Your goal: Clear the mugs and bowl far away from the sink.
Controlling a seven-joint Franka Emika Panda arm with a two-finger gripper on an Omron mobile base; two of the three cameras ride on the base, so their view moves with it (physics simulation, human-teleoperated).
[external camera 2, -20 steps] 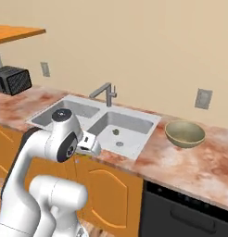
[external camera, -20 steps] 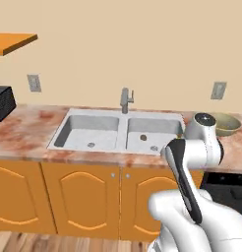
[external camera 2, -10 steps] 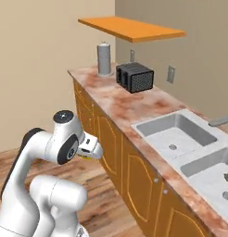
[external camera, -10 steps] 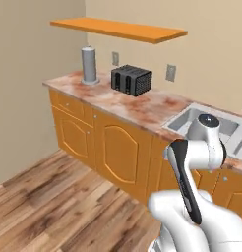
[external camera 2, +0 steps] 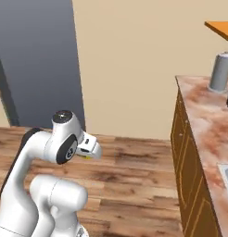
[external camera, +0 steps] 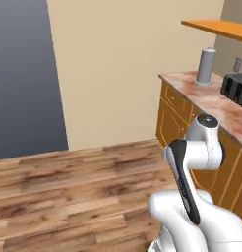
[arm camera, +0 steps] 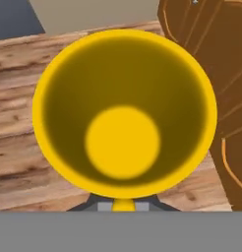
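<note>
Swung with the base away from the sink toward wood floor [external camera: 69, 187] and wall. Gripper [external camera 2: 90, 149] pinched on mug [arm camera: 124, 113], cabinets [arm camera: 211, 74] at three o'clock.

A home kitchen: orange-brown wooden base cabinets [external camera: 184, 110] under a mottled pinkish stone counter [external camera 2: 206, 118], plank wood floor [external camera: 78, 192], grey cylindrical canister [external camera: 205, 65].

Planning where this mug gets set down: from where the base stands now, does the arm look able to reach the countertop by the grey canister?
Probably not yet. The gripper, shut on the mug, hangs over the wood floor, well short of the countertop and the grey canister; nothing blocks the way.
</note>
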